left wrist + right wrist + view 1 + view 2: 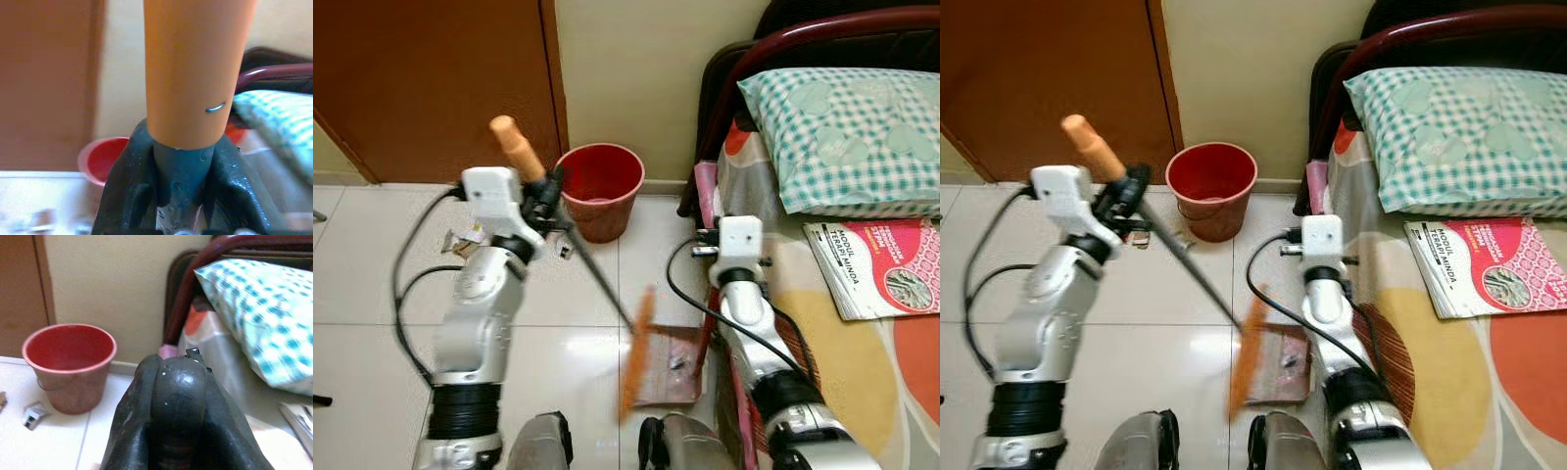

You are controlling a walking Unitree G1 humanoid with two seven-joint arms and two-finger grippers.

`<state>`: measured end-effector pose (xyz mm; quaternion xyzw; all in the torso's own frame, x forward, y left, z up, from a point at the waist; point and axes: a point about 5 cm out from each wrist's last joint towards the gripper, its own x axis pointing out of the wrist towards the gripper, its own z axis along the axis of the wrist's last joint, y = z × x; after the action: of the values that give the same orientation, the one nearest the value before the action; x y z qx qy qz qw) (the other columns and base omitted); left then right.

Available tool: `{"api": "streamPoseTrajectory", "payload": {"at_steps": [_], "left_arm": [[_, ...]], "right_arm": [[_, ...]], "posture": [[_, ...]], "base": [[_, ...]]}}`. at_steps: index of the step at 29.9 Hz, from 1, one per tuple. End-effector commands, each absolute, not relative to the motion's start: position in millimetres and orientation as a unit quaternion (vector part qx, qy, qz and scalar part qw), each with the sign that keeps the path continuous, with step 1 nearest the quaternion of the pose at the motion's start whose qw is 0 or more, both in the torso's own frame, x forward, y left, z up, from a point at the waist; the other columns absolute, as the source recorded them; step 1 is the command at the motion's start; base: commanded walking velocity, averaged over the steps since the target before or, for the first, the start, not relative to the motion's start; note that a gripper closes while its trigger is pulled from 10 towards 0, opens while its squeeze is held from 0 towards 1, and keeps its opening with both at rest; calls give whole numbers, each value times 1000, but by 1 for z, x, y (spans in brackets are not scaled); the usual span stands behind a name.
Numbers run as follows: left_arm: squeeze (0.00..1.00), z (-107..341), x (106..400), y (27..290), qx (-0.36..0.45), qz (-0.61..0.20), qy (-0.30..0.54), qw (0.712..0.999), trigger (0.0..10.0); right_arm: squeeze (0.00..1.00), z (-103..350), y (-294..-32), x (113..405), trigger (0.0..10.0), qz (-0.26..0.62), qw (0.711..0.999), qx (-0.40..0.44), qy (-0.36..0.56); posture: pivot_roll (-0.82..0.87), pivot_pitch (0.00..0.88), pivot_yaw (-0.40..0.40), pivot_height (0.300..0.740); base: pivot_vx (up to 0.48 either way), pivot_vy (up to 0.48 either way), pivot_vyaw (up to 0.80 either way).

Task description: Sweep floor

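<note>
My left gripper is shut on the dark shaft of a broom, just below its orange grip. The shaft slants down to the right, ending in the blurred orange bristles on the tiled floor. A brownish dustpan with a few crumbs lies right beside the bristles, against the bed's edge. Its thin red handle rises toward my right gripper, whose fingers look shut on the handle's dark rounded top. Small paper scraps lie on the floor behind my left arm.
A red bucket stands against the wall by the brown door. A bed with a checked pillow and a magazine runs along the right. Black cables hang from both arms. Open tiles lie to the left.
</note>
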<state>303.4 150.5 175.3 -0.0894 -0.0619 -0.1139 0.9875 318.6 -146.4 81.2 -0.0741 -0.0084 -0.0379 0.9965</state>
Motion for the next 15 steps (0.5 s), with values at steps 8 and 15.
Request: {"api": "streamPoseTrajectory", "payload": {"at_steps": [8,15], "left_arm": [[0,148,277,174,-4,-79,-27,997,10000],[0,104,250,169,-3,-94,29,995,10000]], "right_arm": [[0,78,-175,289,10000,-53,999,-3,-5],[0,84,-178,270,10000,-33,998,51,-19]], "posture": [[33,116,-47,740],[27,47,-21,740]], "base": [[0,0,0],[0,0,0]]}}
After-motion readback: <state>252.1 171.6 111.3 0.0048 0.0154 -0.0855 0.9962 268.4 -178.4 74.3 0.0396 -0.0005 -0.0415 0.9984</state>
